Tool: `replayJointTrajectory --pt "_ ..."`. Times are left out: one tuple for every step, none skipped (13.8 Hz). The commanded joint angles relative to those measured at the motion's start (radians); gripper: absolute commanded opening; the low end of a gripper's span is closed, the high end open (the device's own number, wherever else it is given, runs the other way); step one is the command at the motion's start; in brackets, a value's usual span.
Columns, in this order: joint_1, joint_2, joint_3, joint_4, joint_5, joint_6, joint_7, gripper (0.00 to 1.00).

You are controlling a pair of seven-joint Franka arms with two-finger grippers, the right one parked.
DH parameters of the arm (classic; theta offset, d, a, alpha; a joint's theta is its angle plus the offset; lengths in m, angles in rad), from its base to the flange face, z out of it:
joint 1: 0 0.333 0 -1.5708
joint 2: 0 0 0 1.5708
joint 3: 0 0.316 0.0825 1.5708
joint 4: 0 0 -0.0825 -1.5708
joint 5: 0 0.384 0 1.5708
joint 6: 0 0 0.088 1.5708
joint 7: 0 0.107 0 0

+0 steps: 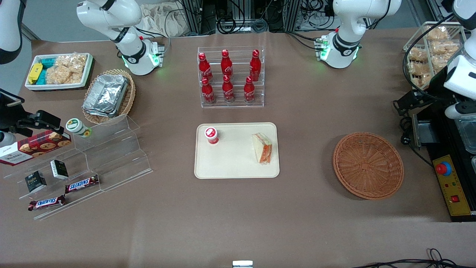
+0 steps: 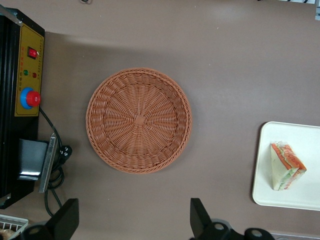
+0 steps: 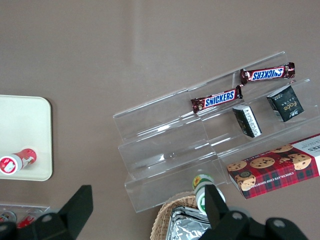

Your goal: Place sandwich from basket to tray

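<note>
The sandwich (image 1: 262, 147) is lying on the tray (image 1: 236, 163); the gripper (image 2: 134, 220) is hovering spread over the brown table (image 1: 238, 208) beside the basket (image 2: 138, 120).

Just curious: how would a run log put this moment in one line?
sandwich: on tray | basket: empty | gripper: open, above basket

Your working arm (image 1: 347, 33) is glossy white, built of rounded, bulbous segments. A black ring with a small white marking circles its lower joint, and its round base glows green along the edge. A small connector block with a red dot sits on that base, and thin black cables run from it across the desk (image 1: 238, 208). The gripper (image 2: 132, 222) is black: you see two dark, blunt, wedge-shaped fingers (image 2: 65, 217) set wide apart, near the basket (image 2: 138, 120), with round screw bosses on the body at their roots.
</note>
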Motion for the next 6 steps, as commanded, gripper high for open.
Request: replayJointTrajectory --pt "-0.021 -0.093 0.017 -0.108 -0.012 0.041 0.012 1.00" --pt "-0.021 -0.093 0.016 -0.105 -0.012 0.038 0.010 1.00" --pt "-0.021 -0.090 0.016 -0.094 -0.012 0.035 -0.007 1.00" --pt "-0.021 -0.080 0.016 -0.073 -0.006 0.021 -0.010 1.00" --pt "-0.021 -0.058 0.009 -0.053 0.006 0.010 -0.004 1.00" --pt "-0.023 -0.044 0.006 -0.033 0.006 0.003 -0.013 1.00"
